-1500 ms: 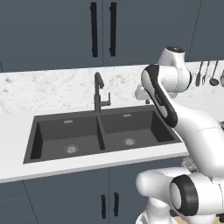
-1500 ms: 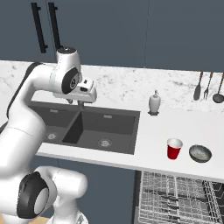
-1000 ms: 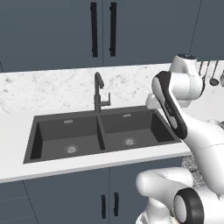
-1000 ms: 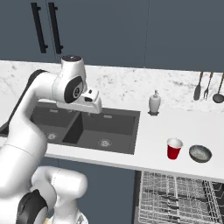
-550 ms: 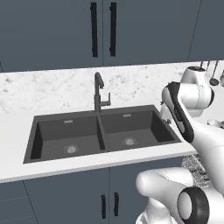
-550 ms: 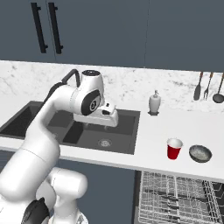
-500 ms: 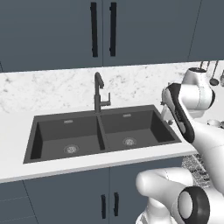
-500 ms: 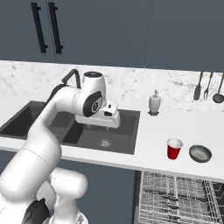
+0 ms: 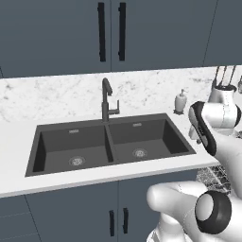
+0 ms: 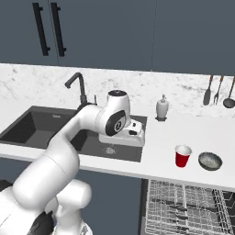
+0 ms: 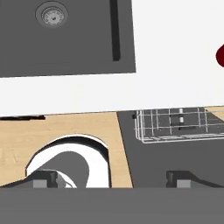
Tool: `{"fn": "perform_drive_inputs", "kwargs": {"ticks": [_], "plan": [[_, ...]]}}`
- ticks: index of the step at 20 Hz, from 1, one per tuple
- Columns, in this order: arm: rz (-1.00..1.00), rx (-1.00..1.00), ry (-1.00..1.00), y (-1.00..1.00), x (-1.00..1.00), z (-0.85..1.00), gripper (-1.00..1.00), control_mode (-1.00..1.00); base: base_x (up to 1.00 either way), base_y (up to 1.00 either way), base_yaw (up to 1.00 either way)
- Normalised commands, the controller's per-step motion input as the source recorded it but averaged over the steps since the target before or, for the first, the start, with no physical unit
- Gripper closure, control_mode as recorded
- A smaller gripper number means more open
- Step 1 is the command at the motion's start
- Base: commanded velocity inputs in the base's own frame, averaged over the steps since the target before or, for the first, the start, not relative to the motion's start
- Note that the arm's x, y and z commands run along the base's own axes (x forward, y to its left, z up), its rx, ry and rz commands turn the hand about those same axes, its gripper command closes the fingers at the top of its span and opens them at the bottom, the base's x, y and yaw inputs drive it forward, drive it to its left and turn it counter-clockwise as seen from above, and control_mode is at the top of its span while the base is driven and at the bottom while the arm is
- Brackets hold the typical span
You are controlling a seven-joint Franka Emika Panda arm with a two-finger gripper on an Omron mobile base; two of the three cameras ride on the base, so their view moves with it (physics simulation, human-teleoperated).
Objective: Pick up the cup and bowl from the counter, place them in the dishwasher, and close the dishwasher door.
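The small red cup (image 10: 182, 156) stands on the white counter (image 10: 202, 133) right of the sink, and its edge shows in the hand view (image 11: 221, 56). A grey bowl (image 10: 210, 161) sits just right of the cup. Below them the dishwasher's wire rack (image 10: 183, 206) is pulled out, also seen as the rack (image 11: 175, 124) over the lowered dark dishwasher door (image 11: 131, 148). My gripper (image 10: 132, 137) hangs over the sink's right end, left of the cup and apart from it. Its fingertips (image 11: 43, 179) stand wide apart, open, with nothing between them.
A dark double sink (image 9: 108, 144) with a black faucet (image 9: 107, 97) fills the counter's middle. A white soap bottle (image 10: 161, 108) stands behind the cup near the wall. Utensils (image 10: 218, 92) hang at the far right. Cabinet doors with black handles (image 9: 111, 30) are above.
The arm has swung right, from over the sink's middle to its right end, nearer the cup. Cup and bowl have not moved.
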Motion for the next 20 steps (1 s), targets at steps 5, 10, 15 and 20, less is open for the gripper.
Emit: {"fn": "perform_drive_inputs", "kwargs": {"ticks": [5, 10, 15, 20], "plan": [[-0.01, 0.0, 0.0, -0.51, 0.13, -0.11, -1.0, -1.0, 0.0, 0.0, 0.0], [0.0, 0.0, -0.02, -0.5, 0.2, -0.18, -1.0, -1.0, 0.0, 0.0, 0.0], [0.0, 0.0, 0.0, -0.38, 0.26, -0.04, -1.0, -1.0, 0.0, 0.0, 0.0], [0.0, 0.0, 0.0, -0.38, 0.3, -0.01, -1.0, -1.0, 0.0, 0.0, 0.0]]}}
